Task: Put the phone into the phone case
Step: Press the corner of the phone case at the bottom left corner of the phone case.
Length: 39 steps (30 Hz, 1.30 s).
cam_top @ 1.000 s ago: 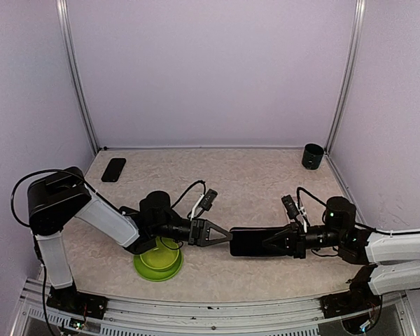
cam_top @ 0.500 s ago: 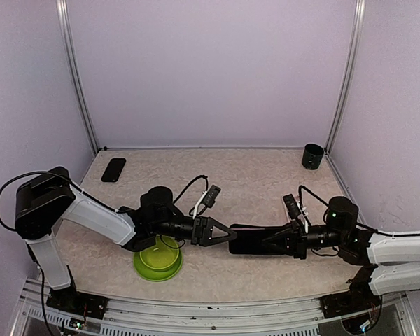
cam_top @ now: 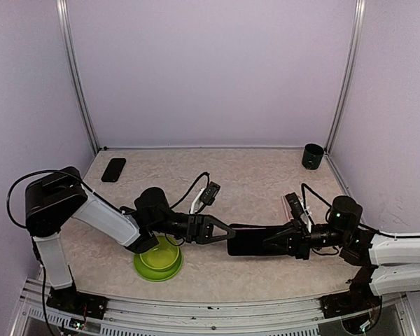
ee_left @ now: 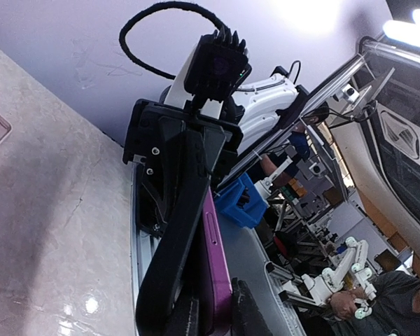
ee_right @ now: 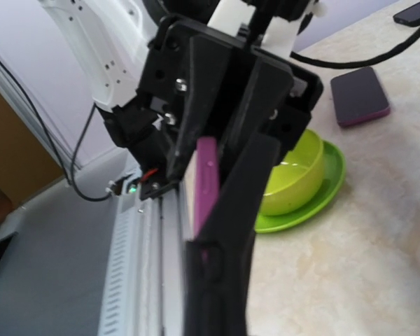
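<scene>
Lower centre of the overhead view: flat dark rectangular slab with purple edge [cam_top: 248,242], phone or case not distinguishable, spanning between the two arms above the beige speckled table [cam_top: 252,182]; left gripper [cam_top: 227,236] closed on its left end, right gripper [cam_top: 269,242] closed on its right end; small black flat rectangle [cam_top: 113,169] lying upper left of the table; lime-green plastic bowl [cam_top: 157,260] under the left arm

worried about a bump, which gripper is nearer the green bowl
Left. The left gripper is just right of the green bowl; the right gripper is farther right, across the phone.
</scene>
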Available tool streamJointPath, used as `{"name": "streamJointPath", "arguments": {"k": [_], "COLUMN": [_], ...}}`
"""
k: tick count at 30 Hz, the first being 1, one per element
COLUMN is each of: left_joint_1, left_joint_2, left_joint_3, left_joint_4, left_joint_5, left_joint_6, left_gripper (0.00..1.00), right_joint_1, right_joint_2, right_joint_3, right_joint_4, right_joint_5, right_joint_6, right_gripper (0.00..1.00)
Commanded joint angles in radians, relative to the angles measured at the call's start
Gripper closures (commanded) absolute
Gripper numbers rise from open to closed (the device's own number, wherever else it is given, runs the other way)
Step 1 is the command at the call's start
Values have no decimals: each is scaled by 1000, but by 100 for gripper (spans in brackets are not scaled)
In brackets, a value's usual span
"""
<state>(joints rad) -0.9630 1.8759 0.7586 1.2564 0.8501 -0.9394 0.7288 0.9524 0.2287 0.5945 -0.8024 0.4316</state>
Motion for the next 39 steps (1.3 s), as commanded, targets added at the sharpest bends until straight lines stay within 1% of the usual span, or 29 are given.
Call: {"name": "streamJointPath", "arguments": {"k": [1, 2, 4, 7, 10, 12, 13, 14, 15, 17, 18, 21, 23, 25, 27, 30, 33, 37, 39], "left_joint_1": [15, 16, 16, 12, 0, -5, -5, -4, -2, 5, 9, 23, 30, 34, 35, 36, 35, 39, 49], "left_joint_2": [42, 45, 41, 7, -62, -96, -107, -110, -109, -102, -96, -86, -86, -92, -100, -108, -112, -137, -167], "left_joint_3": [-3, -5, -8, -8, -8, -5, -3, -1, -2, -12, -19, -44, -51, -49, -41, -24, -18, -32, -61], "left_joint_4": [159, 155, 120, -43, -231, -286, -284, -275, -255, -191, -148, -29, 3, -11, -51, -155, -211, -291, -279], "left_joint_5": [7, 1, -20, -98, -218, -252, -234, -220, -192, -147, -126, -70, -46, -35, -29, -36, -46, -121, -162], "left_joint_6": [-120, -115, -87, 24, 149, 185, 185, 179, 161, 118, 92, 10, -21, -25, -10, 36, 71, 121, 126], "left_gripper": [97, 100, 100, 100, 100, 100, 100, 95, 82, 68, 64, 56, 54, 51, 51, 51, 51, 51, 51], "right_joint_1": [28, 29, 29, 29, 28, 28, 29, 28, 28, 28, 29, 30, 30, 34, 39, 45, 48, 50, 50], "right_joint_2": [-29, -29, -26, -13, -1, -1, -2, -6, -10, -22, -28, -42, -43, -39, -33, -29, -37, -58, -64], "right_joint_3": [3, 3, 4, 13, 17, 13, 8, 5, 3, 3, 2, -2, -5, -5, -4, -4, -7, -7, -6], "right_joint_4": [82, 81, 76, 61, 58, 70, 83, 98, 103, 97, 93, 102, 108, 123, 137, 157, 180, 175, 157], "right_joint_5": [-64, -62, -51, -35, -39, -54, -65, -77, -85, -90, -90, -98, -107, -125, -144, -167, -186, -191, -180], "right_joint_6": [-41, -42, -42, -43, -34, -24, -16, -12, -12, -18, -21, -26, -25, -23, -21, -15, -6, -6, -14], "right_gripper": [97, 97, 97, 98, 98, 98, 98, 98, 98, 98, 98, 98, 98, 97, 98, 97, 97, 98, 98]}}
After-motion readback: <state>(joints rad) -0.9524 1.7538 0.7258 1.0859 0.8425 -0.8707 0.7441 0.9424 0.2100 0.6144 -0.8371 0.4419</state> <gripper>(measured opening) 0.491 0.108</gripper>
